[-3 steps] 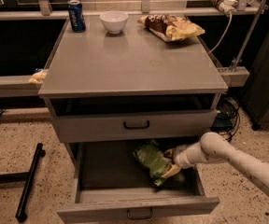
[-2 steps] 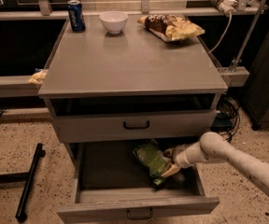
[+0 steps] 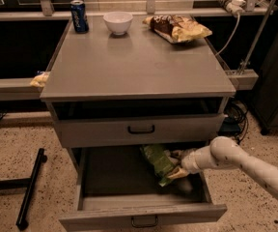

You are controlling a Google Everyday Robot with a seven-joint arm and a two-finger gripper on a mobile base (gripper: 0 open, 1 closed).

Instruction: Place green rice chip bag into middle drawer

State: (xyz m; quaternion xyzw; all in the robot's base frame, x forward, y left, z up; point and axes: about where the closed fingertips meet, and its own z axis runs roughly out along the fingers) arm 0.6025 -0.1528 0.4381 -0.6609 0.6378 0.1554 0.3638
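Lime-green crinkle of the green rice chip bag lies inside the middle drawer, toward the right-rear, resting on the drawer floor w/ its far end tucked under the cabinet overhang. Vs a sec ago I see basically no change in position: the bag is in the same spot, and the end effector is in the same spot, right up against the bag's right edge, w/ the arm reaching in from the right over the drawer's side wall. To me that reads as the placing done or nearly so, w/ the rig at the release point, not mid-carry. Can't tell from here whether the end effector is pinching the bag or has let go; the contact area is too murky. Containers: the middle drawer is pulled well out and holds only the bag as far as I can see, though the corner behind the wrist is hidden. Upper drawer is shut, contents unseen. White bowl on the table shows nothing inside from this angle; blue can stands near it, yellow-and-brown chip bag at back right. Next, IMO: lift out w/o dragging the bag.
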